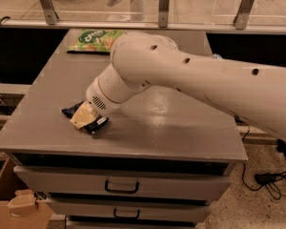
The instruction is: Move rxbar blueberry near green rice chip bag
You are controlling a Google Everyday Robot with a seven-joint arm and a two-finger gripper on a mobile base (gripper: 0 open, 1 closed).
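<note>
Snack bar lies near the front-left corner of the table, a dark blue wrapper with both ends sticking out from under my gripper. The gripper is down on top of it, pressed close to the tabletop. I cannot tell whether the jaws are apart or clamped on the wrapper; the tool covers the middle of the bar.

The green chip bag is at the far-left edge of the table, well apart from the bar, so the whole carry is ahead of me.

My main worry is the hold. The bar is flat and slick, and if I only have a pinch of wrapper it may slide out as I lift, or droop and drop partway. It is also close to the front edge, so a nudge instead of a clean lift could push it off the table.

The arm is bulky and blocks much of my sight line. Swinging toward the bag, I could brush it and shove it off the back.
</note>
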